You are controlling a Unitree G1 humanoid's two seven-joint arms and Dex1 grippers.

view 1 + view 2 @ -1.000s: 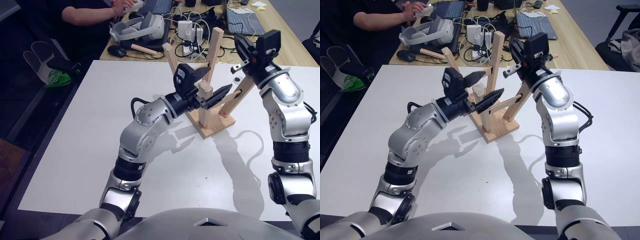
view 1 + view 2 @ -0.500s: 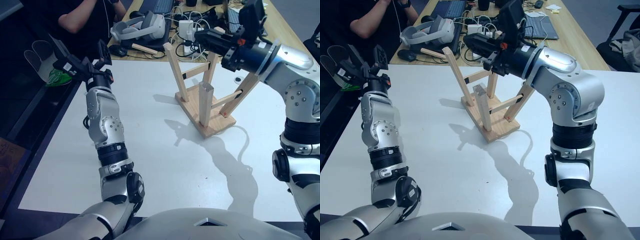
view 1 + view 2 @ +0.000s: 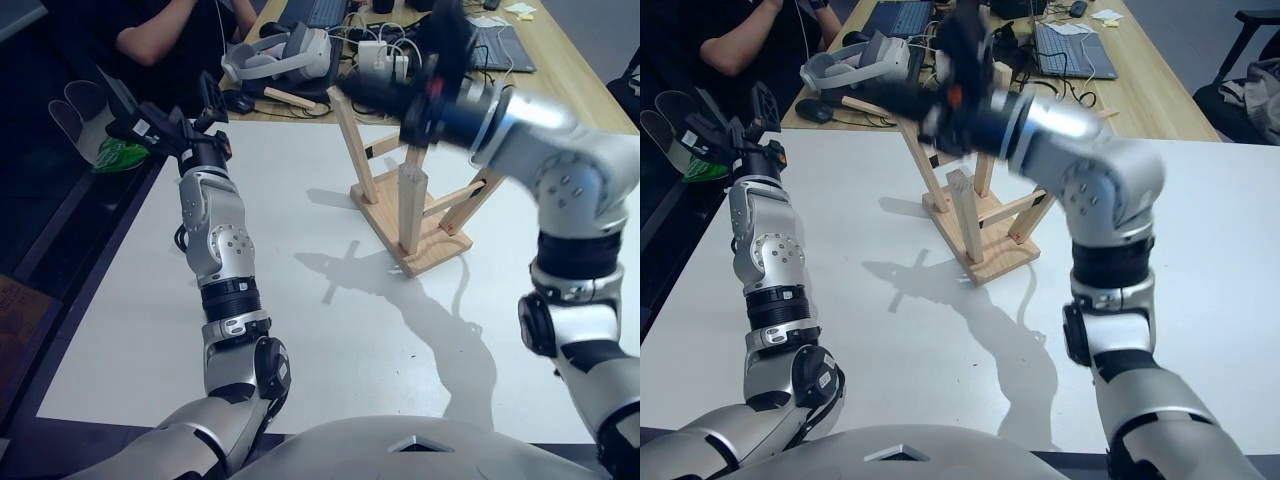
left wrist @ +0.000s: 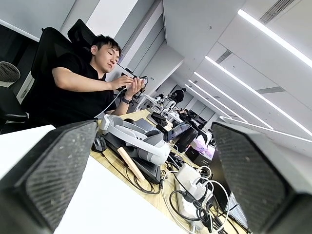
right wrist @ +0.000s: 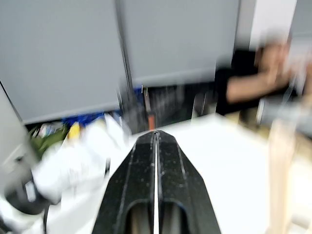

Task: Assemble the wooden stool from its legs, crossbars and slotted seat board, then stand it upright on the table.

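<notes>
Both arms have left the stool (image 3: 405,215), still inverted on the worktop (image 3: 300,330). Left gripper (image 3: 170,115) gapes empty; right gripper (image 5: 156,139) closed on nothing. Uprighting outstanding.

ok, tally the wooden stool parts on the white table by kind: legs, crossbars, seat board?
legs: 4
crossbars: 2 visible
seat board: 1
Total: 7
</notes>
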